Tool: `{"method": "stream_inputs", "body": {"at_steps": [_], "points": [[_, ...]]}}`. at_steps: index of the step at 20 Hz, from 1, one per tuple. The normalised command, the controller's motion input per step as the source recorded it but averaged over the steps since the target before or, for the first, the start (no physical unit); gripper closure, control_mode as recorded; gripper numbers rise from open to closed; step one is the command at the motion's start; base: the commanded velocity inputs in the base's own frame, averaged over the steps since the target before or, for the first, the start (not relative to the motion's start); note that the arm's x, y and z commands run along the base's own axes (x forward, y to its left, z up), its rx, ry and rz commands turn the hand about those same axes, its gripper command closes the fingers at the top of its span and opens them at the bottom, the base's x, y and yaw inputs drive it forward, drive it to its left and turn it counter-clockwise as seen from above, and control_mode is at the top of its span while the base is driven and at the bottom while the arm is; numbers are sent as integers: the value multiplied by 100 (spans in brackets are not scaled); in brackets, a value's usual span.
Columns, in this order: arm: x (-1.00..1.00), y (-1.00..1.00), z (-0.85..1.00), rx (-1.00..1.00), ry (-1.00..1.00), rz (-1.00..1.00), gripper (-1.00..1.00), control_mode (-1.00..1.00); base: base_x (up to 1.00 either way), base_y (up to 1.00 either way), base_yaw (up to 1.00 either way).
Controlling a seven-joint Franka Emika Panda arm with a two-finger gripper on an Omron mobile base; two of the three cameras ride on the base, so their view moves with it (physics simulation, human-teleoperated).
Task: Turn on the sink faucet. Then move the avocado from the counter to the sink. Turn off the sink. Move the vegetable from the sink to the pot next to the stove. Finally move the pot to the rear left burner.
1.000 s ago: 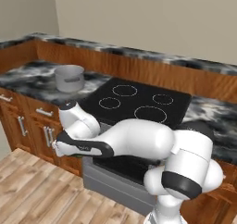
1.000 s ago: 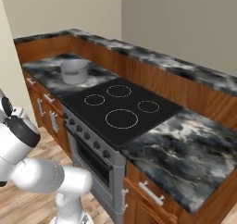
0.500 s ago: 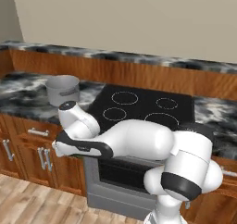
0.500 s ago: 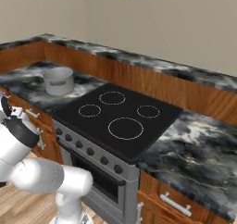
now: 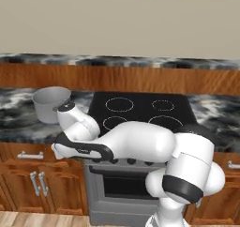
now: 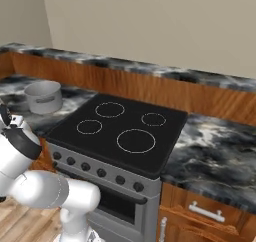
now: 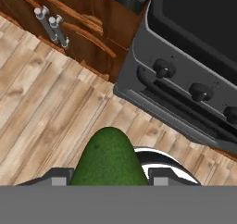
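Observation:
A green avocado (image 7: pixel 110 160) sits between my fingertips in the hand view, and my gripper (image 7: pixel 110 182) is shut on it, held low over the wooden floor in front of the oven. The grey pot (image 5: pixel 50 104) (image 6: pixel 44 97) stands on the marble counter just left of the black stove (image 5: pixel 140 109) (image 6: pixel 120 128). The rear left burner (image 5: pixel 119 104) (image 6: pixel 110 109) is bare. My arm is folded low in front of the stove, with the hand end near the cabinet front (image 5: pixel 65 148).
Oven knobs (image 7: pixel 162 69) and the oven front are close ahead of the hand. Cabinet doors with metal handles (image 7: pixel 51 26) (image 5: pixel 37 183) stand to the left. Marble counter (image 6: pixel 220 151) runs on right of the stove, with a wood backsplash behind it.
The whole picture has shifted as the base drove and turned: the stove now faces the cameras squarely and the pot sits nearer. The grip on the avocado is unchanged.

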Motion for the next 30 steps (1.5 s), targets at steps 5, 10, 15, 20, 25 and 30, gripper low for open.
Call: {"method": "stream_inputs", "body": {"at_steps": [5,10,15,20,25,30], "points": [[0,0,0,0,0,0,100,100,0,58,-43],[0,0,0,0,0,0,100,100,0,49,-39],[0,0,0,0,0,0,100,100,-9,28,-29],[0,0,0,0,0,0,100,100,-3,44,-25],[0,0,0,0,0,0,100,100,-4,53,-22],[0,0,0,0,0,0,100,100,-3,17,-4]]}}
